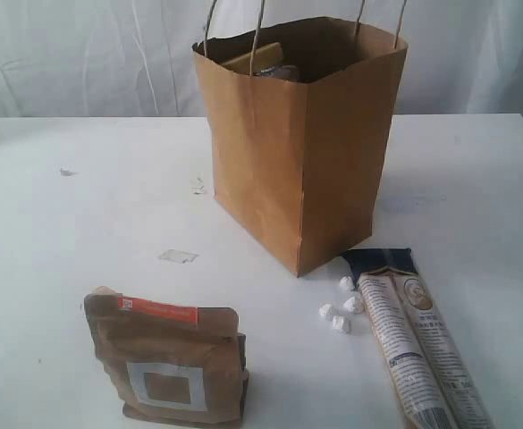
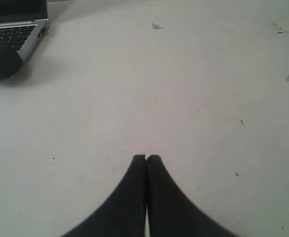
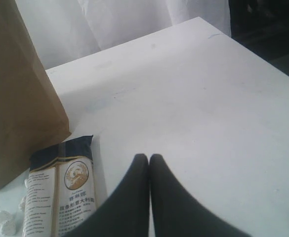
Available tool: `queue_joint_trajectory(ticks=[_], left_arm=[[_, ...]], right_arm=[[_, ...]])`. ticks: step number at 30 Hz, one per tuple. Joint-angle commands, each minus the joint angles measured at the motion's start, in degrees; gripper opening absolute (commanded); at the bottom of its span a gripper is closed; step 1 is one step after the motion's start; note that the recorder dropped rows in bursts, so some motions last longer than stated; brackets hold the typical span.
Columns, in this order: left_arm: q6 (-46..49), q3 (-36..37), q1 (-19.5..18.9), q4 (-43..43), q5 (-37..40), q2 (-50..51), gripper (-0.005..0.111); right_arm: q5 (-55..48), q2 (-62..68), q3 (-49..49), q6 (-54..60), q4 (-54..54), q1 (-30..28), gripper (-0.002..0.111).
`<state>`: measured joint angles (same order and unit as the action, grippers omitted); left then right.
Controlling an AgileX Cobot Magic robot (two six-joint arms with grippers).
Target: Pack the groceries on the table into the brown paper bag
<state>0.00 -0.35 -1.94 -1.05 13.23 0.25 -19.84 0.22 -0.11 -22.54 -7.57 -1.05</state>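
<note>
White table (image 1: 73, 232), open stretch left, bag (image 1: 288, 152) centre, packet (image 1: 422, 357) right

- Your left gripper (image 2: 146, 158) is closed: its two dark fingers (image 2: 127, 202) meet along their inner edges, tips level with each other.
- Your right gripper (image 3: 149, 157) is closed the same way, dark fingers (image 3: 171, 202) pressed together up to the rounded tips.
- Both of your grippers are empty, each pair of fingers flaring wider behind the tips.
</note>
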Motion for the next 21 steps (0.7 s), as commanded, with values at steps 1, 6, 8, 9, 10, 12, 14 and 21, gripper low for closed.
queue_joint_trajectory(ticks=[1, 6, 8, 9, 10, 12, 14, 21], left_arm=[[0.00, 0.35, -0.20, -1.02, 0.00, -0.25, 0.000], [0.00, 0.35, -0.20, -1.02, 0.00, -0.25, 0.000], [0.00, 0.35, -0.20, -1.02, 0.00, -0.25, 0.000], [0.00, 0.35, -0.20, -1.02, 0.00, -0.25, 0.000], [0.00, 0.35, -0.20, -1.02, 0.00, -0.25, 0.000], [0.00, 0.35, -0.20, -1.02, 0.00, -0.25, 0.000], [0.00, 0.35, -0.20, -1.02, 0.00, -0.25, 0.000], [0.00, 0.35, -1.52, -1.02, -2.54, -0.25, 0.000]], right_arm=[[0.21, -0.22, 0.11, -0.17, -0.10, -0.34, 0.000], [0.21, -0.22, 0.11, -0.17, -0.10, -0.34, 0.000], [0.21, -0.22, 0.11, -0.17, -0.10, -0.34, 0.000], [0.21, -0.22, 0.11, -0.17, -0.10, -0.34, 0.000], [0.21, -0.22, 0.11, -0.17, -0.10, -0.34, 0.000], [0.21, -0.22, 0.11, -0.17, -0.10, -0.34, 0.000], [0.21, -0.22, 0.11, -0.17, -0.10, -0.34, 0.000], [0.21, -0.22, 0.11, -0.17, -0.10, -0.34, 0.000]])
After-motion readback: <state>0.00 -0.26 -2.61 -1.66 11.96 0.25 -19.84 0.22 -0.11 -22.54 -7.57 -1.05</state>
